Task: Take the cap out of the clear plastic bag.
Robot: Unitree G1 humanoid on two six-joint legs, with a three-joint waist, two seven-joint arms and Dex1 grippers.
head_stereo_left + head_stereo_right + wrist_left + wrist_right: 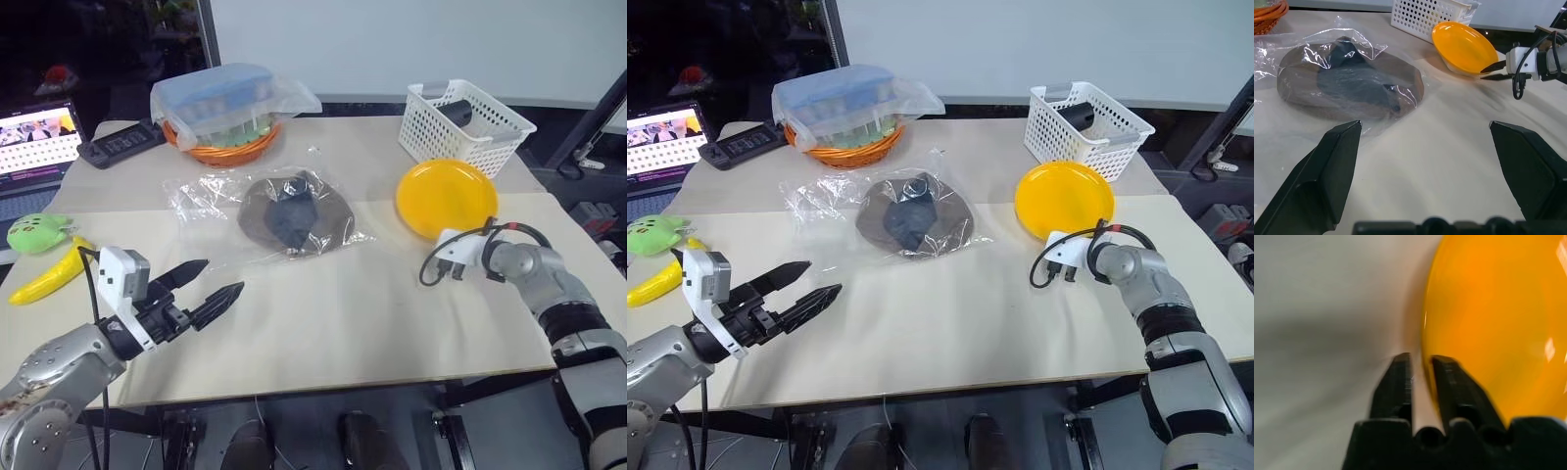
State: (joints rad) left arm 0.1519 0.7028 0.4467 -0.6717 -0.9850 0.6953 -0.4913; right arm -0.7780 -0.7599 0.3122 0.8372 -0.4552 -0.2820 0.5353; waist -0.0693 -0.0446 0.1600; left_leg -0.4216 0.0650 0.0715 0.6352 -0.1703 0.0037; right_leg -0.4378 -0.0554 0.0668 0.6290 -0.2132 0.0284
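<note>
The brown cap (294, 213) with its black lining lies inside the clear plastic bag (201, 196) at the middle of the table. My left gripper (223, 276) hovers level near the front left, open wide with nothing between its fingers, pointing toward the bag and well short of it. In the left wrist view the cap (1352, 81) sits beyond the two spread fingers (1327, 176). My right gripper (1420, 360) is at the near rim of the yellow disc (446, 196), its jaws a narrow gap apart.
A white basket (465, 122) stands at the back right. An orange basket with a blue box under cloudy plastic (230, 108) stands at the back. A banana (44, 279), a green plush toy (39, 233), a laptop (34, 147) and a black remote (122, 144) are at the left.
</note>
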